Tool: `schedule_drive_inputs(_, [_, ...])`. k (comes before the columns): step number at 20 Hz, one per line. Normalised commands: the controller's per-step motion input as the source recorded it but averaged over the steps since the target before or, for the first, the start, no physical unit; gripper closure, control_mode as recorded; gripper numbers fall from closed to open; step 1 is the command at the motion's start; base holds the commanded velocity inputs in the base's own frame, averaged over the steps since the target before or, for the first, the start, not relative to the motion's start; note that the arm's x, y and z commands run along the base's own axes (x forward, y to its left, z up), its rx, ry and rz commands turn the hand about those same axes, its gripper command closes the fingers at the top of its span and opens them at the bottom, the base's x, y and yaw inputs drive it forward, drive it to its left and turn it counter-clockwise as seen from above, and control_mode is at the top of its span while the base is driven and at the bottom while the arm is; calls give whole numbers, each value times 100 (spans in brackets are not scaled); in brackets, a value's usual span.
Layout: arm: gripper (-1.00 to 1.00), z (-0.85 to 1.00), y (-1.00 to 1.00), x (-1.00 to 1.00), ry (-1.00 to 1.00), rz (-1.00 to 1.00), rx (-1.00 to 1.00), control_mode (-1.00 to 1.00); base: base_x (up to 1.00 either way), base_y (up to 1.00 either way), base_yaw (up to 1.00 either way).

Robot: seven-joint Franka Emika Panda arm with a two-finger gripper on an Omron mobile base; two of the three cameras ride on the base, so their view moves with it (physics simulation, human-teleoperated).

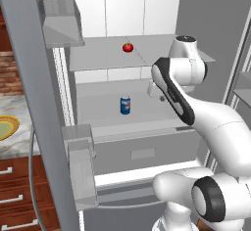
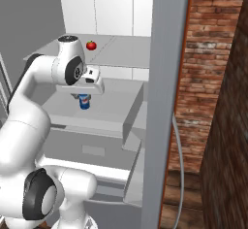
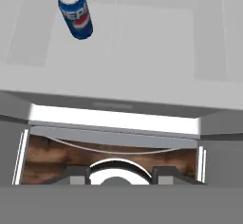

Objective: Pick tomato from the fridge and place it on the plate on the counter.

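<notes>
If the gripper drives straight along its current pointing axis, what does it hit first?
Likely the lower shelf of the fridge, right of the soda can rather than on it; depth is unclear. The tomato sits a shelf higher.

A blue soda can stands upright on a pale fridge shelf, near its far-left corner. Below the shelf's front edge, the 2 end effector fingertips stand apart.

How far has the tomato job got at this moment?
Done: the fridge door stands open. In hand: nothing; the tomato sits untouched on the upper shelf, and the hand looks down past the soda can on the lower shelf. Left: grasp the tomato and set it on the plate.
</notes>
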Motion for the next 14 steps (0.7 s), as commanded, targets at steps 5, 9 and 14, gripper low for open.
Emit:
schedule_drive_inputs(5, [-100,3,34,-4,-16,0,0,-100,0,0,0])
schedule_drive_inputs(9, [-100,39,45,-16,-38,-2,-3,-100,0,0,0])
schedule_drive_inputs(14, [-100,86,4,-2,-32,-7,4,-100,0,0,0])
